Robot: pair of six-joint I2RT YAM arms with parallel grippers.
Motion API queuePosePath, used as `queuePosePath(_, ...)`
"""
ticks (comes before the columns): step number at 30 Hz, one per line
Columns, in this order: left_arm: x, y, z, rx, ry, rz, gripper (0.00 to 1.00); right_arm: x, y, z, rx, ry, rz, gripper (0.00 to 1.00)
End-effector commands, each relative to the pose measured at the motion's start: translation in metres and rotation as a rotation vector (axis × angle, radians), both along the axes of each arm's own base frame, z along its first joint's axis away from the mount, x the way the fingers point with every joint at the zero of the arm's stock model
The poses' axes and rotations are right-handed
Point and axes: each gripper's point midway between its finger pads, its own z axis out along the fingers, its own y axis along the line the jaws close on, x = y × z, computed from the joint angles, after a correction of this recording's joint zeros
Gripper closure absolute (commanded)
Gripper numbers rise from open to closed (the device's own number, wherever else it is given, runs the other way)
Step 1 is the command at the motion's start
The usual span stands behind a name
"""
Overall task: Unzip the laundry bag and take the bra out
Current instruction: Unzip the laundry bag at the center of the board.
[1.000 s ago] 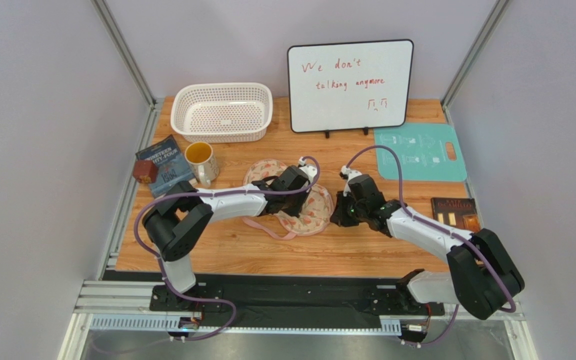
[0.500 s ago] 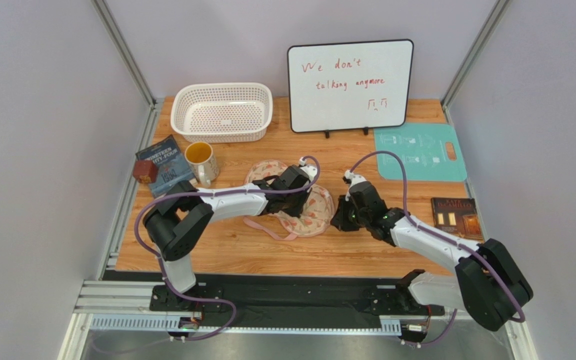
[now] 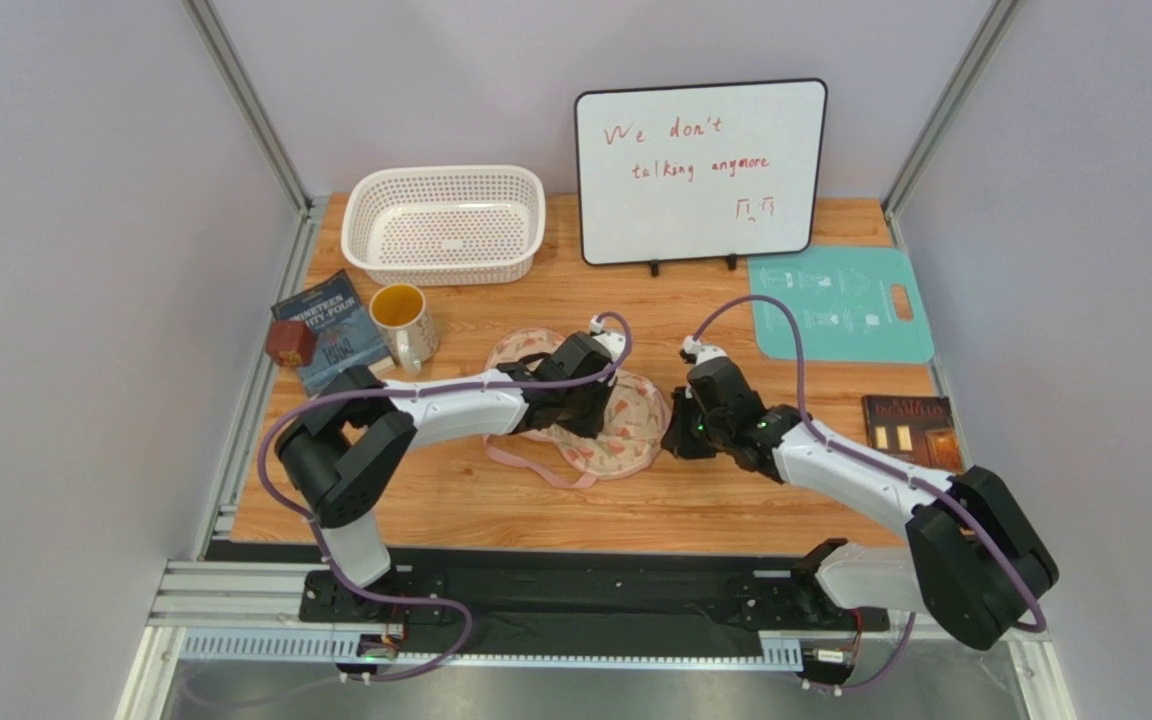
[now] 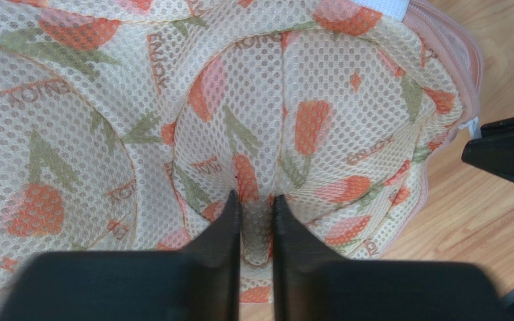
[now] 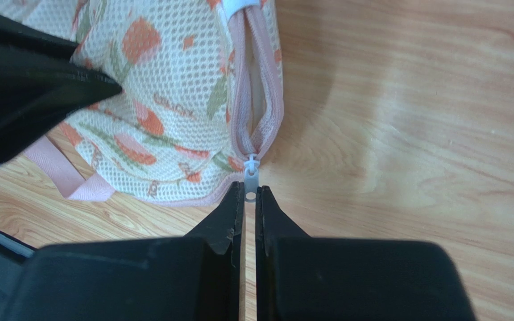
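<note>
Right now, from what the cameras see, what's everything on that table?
laundry bag: one, cream mesh with orange-green print, pink trim, centre, zipper partly open
zipper pull: one, white, bag's edge
basket: one, white, back left
whiteboard: one, white, red writing, back centre
mat: one, teal, back right
mug: one, yellow inside, left
book: one, blue, left edge
cube: one, brown, by the book
dark book: one, brown, right edge
left gripper: one, black, pinching bag mesh
right gripper: one, black, shut on zipper pull

The whiteboard (image 3: 699,170) reads "We don't talking anymore" in red handwriting.
</note>
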Motion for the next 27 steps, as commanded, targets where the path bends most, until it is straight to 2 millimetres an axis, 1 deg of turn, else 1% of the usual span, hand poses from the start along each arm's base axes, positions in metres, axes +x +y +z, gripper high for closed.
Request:
queuePosePath(1,-0.027,0.031,-0.001,0.041,0.091,0.046,0.67,0.02,0.006,0.017,-0.024,-0.025,0.033,1.0)
queuePosePath(2,-0.027,0.031,0.011,0.021,0.07,0.042,0.59,0.023,0.007,0.019,-0.028,-0.032,0.043,1.0)
queuePosePath(3,-0.032,0.032,0.014,0.013,0.082,0.028,0.44,0.026,0.01,0.019,-0.027,-0.028,0.055,1.0)
queuePosePath(4,-0.032,0.034,0.02,0.013,0.066,0.015,0.37,0.029,0.011,0.02,-0.026,-0.03,0.066,1.0)
queuePosePath(5,-0.031,0.034,0.032,-0.004,0.041,0.006,0.28,0.031,0.012,0.021,-0.03,-0.04,0.089,1.0)
queuePosePath(6,-0.03,0.035,0.039,-0.006,0.023,-0.003,0.19,0.032,0.013,0.019,-0.028,-0.031,0.099,1.0)
queuePosePath(7,-0.028,0.035,0.045,-0.003,-0.006,-0.033,0.17,0.034,0.016,0.022,-0.021,-0.039,0.113,1.0)
queuePosePath(8,-0.024,0.032,0.061,-0.027,-0.049,-0.051,0.1,0.035,0.016,0.022,-0.023,-0.043,0.133,1.0)
queuePosePath(10,-0.018,0.028,0.078,-0.044,-0.107,-0.102,0.08,0.037,0.019,0.025,-0.008,-0.045,0.159,1.0)
queuePosePath(11,-0.011,0.024,0.089,-0.046,-0.162,-0.155,0.07,0.038,0.019,0.025,-0.009,-0.047,0.174,1.0)
queuePosePath(13,-0.009,0.015,0.096,-0.086,-0.184,-0.245,0.07,0.036,0.023,0.027,0.012,-0.044,0.205,1.0)
queuePosePath(14,-0.004,0.008,0.102,-0.099,-0.236,-0.322,0.07,0.037,0.023,0.029,0.013,-0.052,0.218,1.0)
queuePosePath(15,-0.008,0.001,0.105,-0.14,-0.23,-0.392,0.07,0.036,0.024,0.029,0.02,-0.05,0.227,1.0)
queuePosePath(16,-0.006,-0.003,0.1,-0.141,-0.233,-0.429,0.07,0.036,0.024,0.03,0.023,-0.051,0.233,1.0)
queuePosePath(17,0.0,-0.009,0.106,-0.155,-0.275,-0.467,0.07,0.036,0.024,0.031,0.027,-0.053,0.236,1.0)
queuePosePath(18,0.001,-0.013,0.107,-0.184,-0.277,-0.505,0.07,0.034,0.025,0.031,0.035,-0.052,0.251,1.0)
queuePosePath(19,0.003,-0.016,0.099,-0.195,-0.262,-0.531,0.07,0.033,0.026,0.031,0.039,-0.048,0.255,1.0)
queuePosePath(20,0.007,-0.02,0.103,-0.214,-0.264,-0.554,0.08,0.031,0.027,0.032,0.046,-0.049,0.264,1.0)
queuePosePath(21,0.011,-0.02,0.102,-0.233,-0.253,-0.585,0.08,0.03,0.027,0.032,0.049,-0.046,0.269,1.0)
queuePosePath(22,0.013,-0.022,0.091,-0.234,-0.22,-0.602,0.08,0.03,0.027,0.032,0.051,-0.048,0.272,1.0)
queuePosePath(23,0.02,-0.025,0.096,-0.245,-0.231,-0.614,0.09,0.029,0.028,0.032,0.056,-0.049,0.275,1.0)
queuePosePath(24,0.023,-0.025,0.094,-0.253,-0.233,-0.635,0.09,0.029,0.028,0.032,0.056,-0.051,0.279,1.0)
queuePosePath(25,0.025,-0.026,0.086,-0.251,-0.221,-0.642,0.09,0.029,0.028,0.032,0.059,-0.052,0.28,1.0)
queuePosePath(27,0.033,-0.03,0.088,-0.262,-0.235,-0.655,0.09,0.028,0.029,0.031,0.06,-0.044,0.286,1.0)
